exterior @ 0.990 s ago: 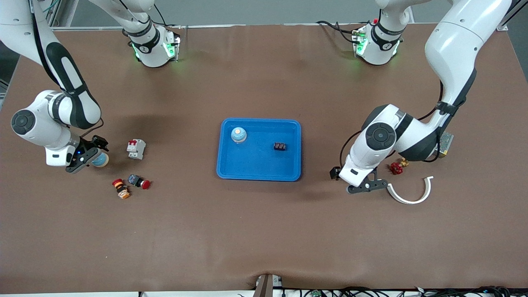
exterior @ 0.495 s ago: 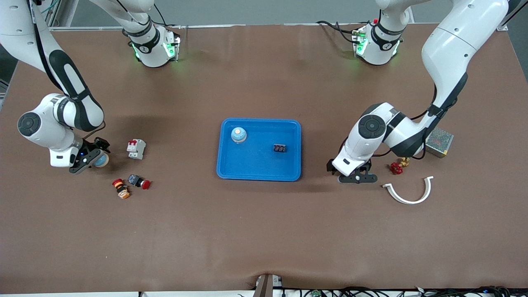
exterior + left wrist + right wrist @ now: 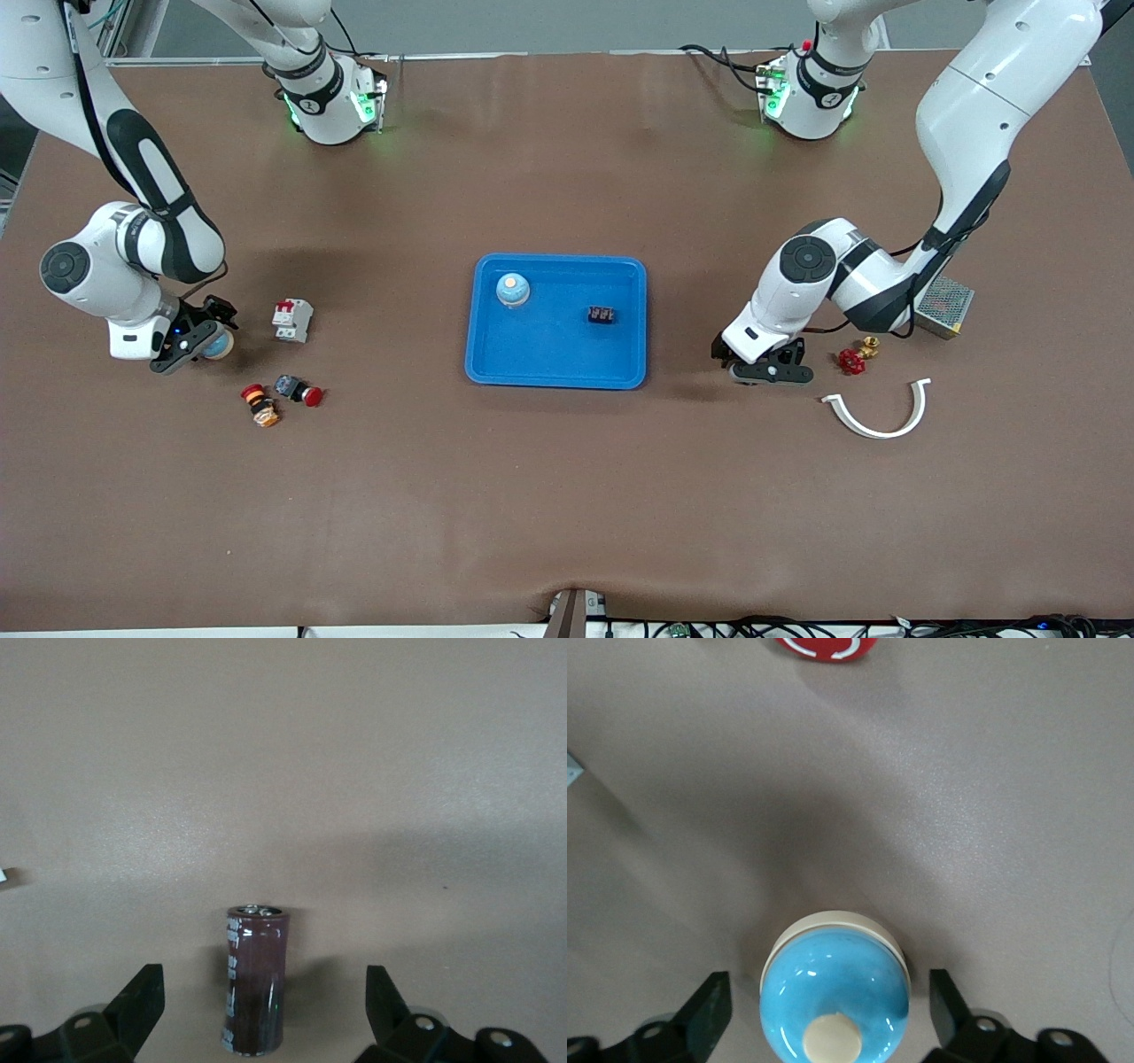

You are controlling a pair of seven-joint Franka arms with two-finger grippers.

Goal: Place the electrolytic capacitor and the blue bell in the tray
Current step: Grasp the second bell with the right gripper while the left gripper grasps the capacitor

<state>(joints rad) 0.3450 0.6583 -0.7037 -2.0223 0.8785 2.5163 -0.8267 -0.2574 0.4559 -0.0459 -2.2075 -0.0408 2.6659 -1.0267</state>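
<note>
The blue tray [image 3: 558,368] lies mid-table and holds a blue bell [image 3: 513,289] and a small black part [image 3: 602,315]. A second blue bell [image 3: 217,345] with a cream button stands on the table toward the right arm's end. My right gripper [image 3: 190,344] is low over it and open; in the right wrist view the bell [image 3: 835,992] sits between the gripper's [image 3: 830,997] spread fingers. My left gripper [image 3: 769,372] is low beside the tray and open. In the left wrist view a dark brown electrolytic capacitor [image 3: 255,979] lies on its side between the gripper's [image 3: 263,992] fingers, untouched.
A white circuit breaker [image 3: 292,320], a red push button [image 3: 299,390] and an orange-red button [image 3: 260,405] lie near the second bell. A red valve [image 3: 852,359], a white curved piece [image 3: 877,412] and a metal power supply [image 3: 943,306] lie near the left gripper.
My left gripper has moved away from the white curved piece, toward the tray, and come down over the capacitor. My right gripper has settled slightly around the bell.
</note>
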